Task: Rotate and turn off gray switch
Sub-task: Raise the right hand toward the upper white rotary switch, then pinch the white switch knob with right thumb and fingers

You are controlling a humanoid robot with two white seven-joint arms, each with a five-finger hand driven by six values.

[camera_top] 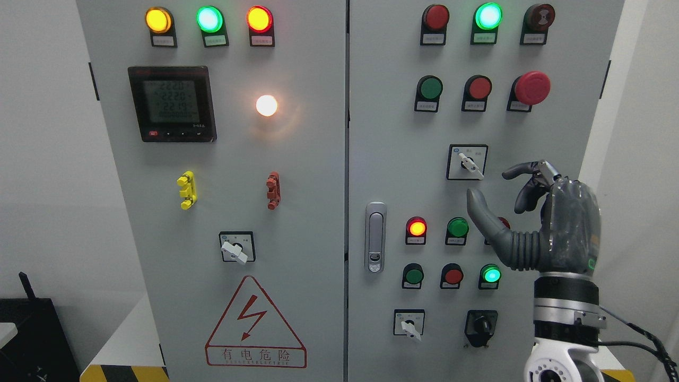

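Note:
A gray rotary switch (469, 164) sits in a black-framed white plate on the right cabinet door, its white-gray handle pointing down to the right. My right hand (490, 185) hovers just right of and below it, apart from the handle. The thumb (484, 213) points up toward the switch, and the fingers (525, 178) bend loosely and hold nothing. The right arm comes up from the bottom right corner. My left arm is out of view.
Two similar gray switches sit at the left door's lower middle (236, 248) and the right door's bottom (409, 324), beside a black knob (481, 324). Lit and unlit buttons surround the hand. A red mushroom button (532, 87) is above and a door handle (375, 237) to the left.

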